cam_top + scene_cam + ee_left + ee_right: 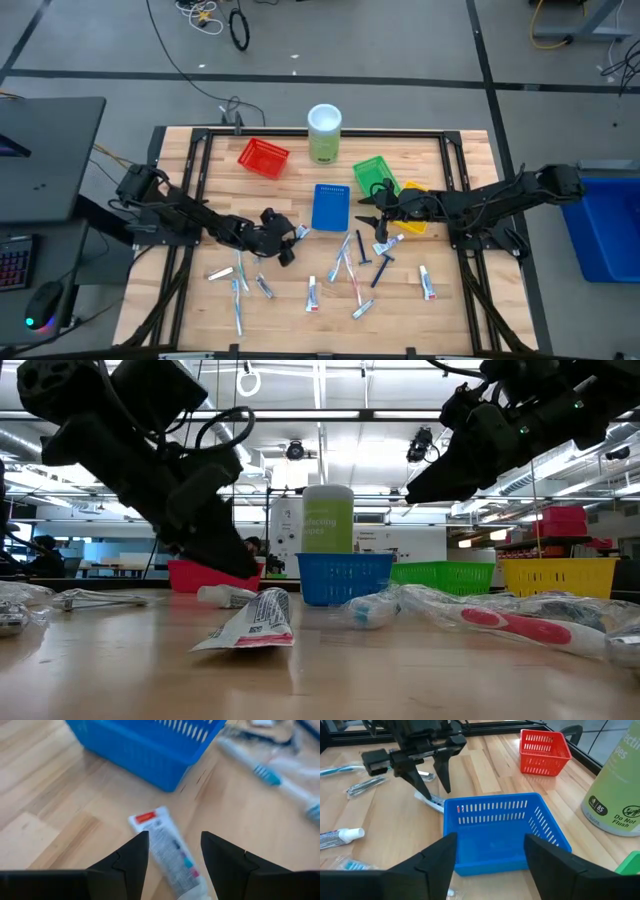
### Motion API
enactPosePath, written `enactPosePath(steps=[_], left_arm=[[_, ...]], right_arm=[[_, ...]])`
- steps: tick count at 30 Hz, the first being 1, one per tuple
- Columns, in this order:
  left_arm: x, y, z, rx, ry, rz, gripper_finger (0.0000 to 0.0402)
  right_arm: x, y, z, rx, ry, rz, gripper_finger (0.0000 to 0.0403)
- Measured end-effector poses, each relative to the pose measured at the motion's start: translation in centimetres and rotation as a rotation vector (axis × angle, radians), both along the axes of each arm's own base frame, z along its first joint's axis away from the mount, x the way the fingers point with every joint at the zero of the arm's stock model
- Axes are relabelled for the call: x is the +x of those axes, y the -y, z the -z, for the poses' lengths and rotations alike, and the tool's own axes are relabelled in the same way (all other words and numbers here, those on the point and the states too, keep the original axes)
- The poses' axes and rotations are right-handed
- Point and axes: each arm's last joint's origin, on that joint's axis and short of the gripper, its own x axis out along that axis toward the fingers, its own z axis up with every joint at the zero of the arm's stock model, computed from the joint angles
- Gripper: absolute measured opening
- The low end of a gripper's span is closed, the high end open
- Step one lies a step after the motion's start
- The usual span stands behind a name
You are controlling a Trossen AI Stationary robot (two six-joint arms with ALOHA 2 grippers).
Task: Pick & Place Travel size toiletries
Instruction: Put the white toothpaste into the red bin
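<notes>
Several travel toiletries lie flat and scattered on the near half of the wooden table: white tubes (312, 293), toothbrushes (238, 290), a dark razor (381, 268). My left gripper (174, 836) is open and low over the table, just left of the blue basket (330, 207). Its fingers stand on either side of a white tube with a red label (167, 852) (301, 232) that lies on the wood; I see no touch. My right gripper (490, 837) is open and empty, hovering at the blue basket's right side (492, 845) and pointing toward the left arm (420, 750).
The red basket (263, 156), green basket (373, 172) and tall pale-green canister (324, 133) stand along the far side. A yellow basket (415, 205) sits partly under the right arm. A toothbrush (280, 782) lies in front of the blue basket. The near edge holds bare wood.
</notes>
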Motion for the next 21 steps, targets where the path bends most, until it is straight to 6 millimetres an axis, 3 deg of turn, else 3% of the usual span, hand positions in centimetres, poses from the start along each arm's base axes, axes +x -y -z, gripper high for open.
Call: enactPosePath(steps=[21], left_arm=[[-0.48, 0.13, 0.62, -0.054, -0.066, -0.007, 0.0187]], right_arm=[[0.0, 0.0, 0.0, 0.0, 0.0, 0.0, 0.0232]])
